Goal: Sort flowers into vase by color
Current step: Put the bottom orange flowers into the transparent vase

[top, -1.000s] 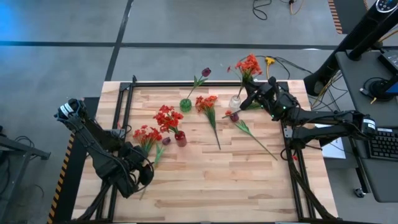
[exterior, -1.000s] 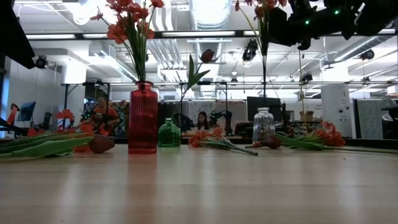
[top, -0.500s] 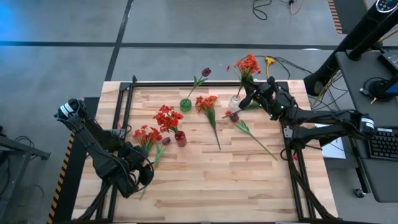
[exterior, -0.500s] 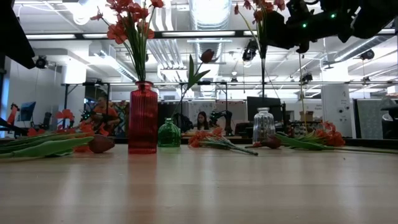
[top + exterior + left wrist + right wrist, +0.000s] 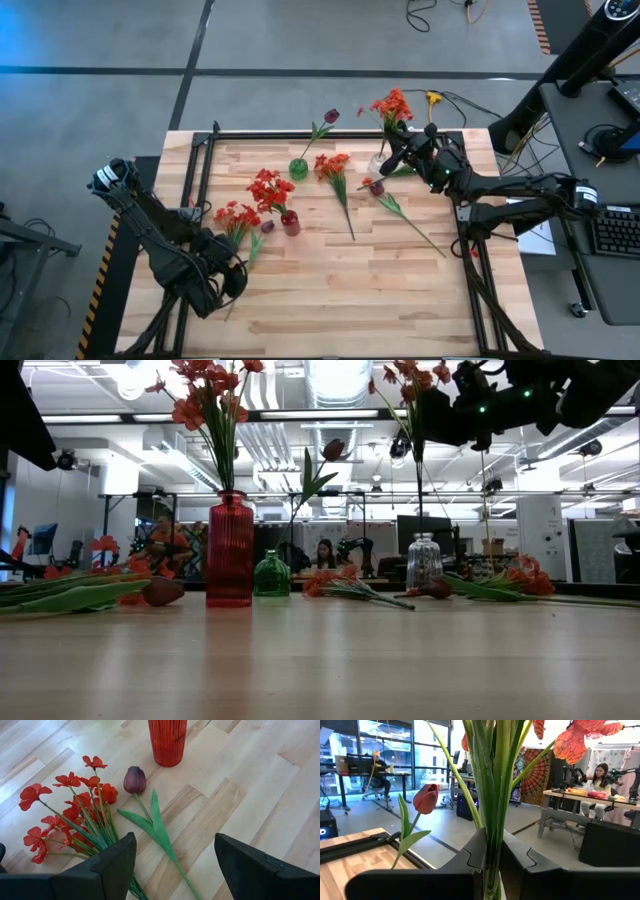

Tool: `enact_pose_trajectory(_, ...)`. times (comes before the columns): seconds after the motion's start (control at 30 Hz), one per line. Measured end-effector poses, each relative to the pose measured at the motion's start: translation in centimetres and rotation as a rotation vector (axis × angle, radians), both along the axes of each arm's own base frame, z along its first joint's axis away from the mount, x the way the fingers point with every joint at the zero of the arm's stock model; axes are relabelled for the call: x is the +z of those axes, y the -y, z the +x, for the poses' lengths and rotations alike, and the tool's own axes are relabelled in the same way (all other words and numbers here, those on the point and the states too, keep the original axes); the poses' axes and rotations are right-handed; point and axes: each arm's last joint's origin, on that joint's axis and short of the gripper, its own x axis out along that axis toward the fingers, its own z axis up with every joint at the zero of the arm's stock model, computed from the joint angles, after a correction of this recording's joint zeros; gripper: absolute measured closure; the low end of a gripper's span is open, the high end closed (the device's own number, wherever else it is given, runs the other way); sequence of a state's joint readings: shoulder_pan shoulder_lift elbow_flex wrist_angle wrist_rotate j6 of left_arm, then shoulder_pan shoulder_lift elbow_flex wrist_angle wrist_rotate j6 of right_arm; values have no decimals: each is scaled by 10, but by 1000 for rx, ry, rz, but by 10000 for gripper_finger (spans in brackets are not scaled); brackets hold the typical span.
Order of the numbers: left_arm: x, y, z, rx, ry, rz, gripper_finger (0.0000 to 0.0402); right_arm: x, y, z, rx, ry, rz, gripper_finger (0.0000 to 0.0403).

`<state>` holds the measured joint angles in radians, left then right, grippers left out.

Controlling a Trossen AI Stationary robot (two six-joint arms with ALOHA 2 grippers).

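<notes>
My right gripper is shut on an orange-red flower and holds it upright over the clear vase at the far right. A purple tulip stands in the green vase, and red blooms stand in the red vase. Lying flat on the table are another orange-red flower, a purple bud, red flowers and a purple tulip. My left gripper hovers open above those last two. My right gripper pinches the flower's bundle of green stem and leaves between its two fingers, below the blooms. The fingers come about level from the table's right, across the stem. The flower stands upright, clear of the table, its thin lower stem reaching down toward the clear vase's mouth.
Black rails frame the wooden table's left, far and right sides. The middle of the near half of the table holds no objects. Cables lie on the floor behind the far edge. People sit at desks in the room beyond.
My right gripper has edged a little toward the table's left with the orange-red flower, bringing its stem closer over the clear vase. The flower stays upright.
</notes>
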<state>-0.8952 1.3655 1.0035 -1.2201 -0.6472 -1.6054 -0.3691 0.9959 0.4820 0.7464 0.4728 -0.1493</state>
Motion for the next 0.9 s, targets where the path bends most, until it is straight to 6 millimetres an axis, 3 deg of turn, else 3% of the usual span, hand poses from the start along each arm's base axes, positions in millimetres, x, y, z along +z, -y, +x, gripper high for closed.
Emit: enact_pose_trajectory(0.9,0,0,0,0,0,0,151,-1,1,0,-4,5,16,374)
